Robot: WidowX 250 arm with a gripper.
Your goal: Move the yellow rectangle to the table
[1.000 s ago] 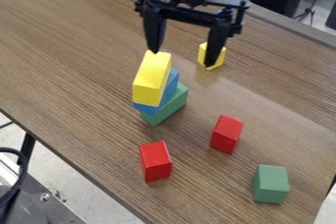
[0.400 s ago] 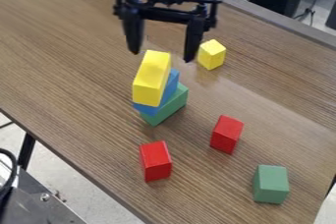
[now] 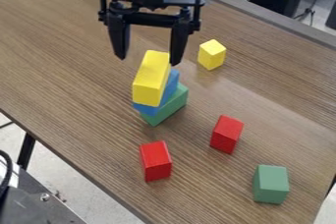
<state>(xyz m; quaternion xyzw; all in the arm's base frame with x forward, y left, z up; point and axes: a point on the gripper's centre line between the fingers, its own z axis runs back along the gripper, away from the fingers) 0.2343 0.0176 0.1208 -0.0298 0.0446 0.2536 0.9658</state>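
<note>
The gripper (image 3: 148, 61) hangs at the upper middle with its two fingers wide apart and nothing between them. Its right finger's tip overlaps the upper right corner of the yellow rectangle (image 3: 151, 79) in the view; whether they touch I cannot tell. That long yellow block is the top of a stack, resting on a blue block (image 3: 172, 83), which lies on a green block (image 3: 172, 106). The stack stands on the wooden table (image 3: 78, 90).
A small yellow block (image 3: 212, 54) stands right of the stack. Two red blocks (image 3: 226, 134) (image 3: 155, 161) are nearer the front, and a green block (image 3: 270, 184) is at the lower right. The table's edge runs diagonally along the lower left.
The gripper has moved left, from over the small yellow block to above the stack's back end, its fingers still apart. The blocks have not moved.
</note>
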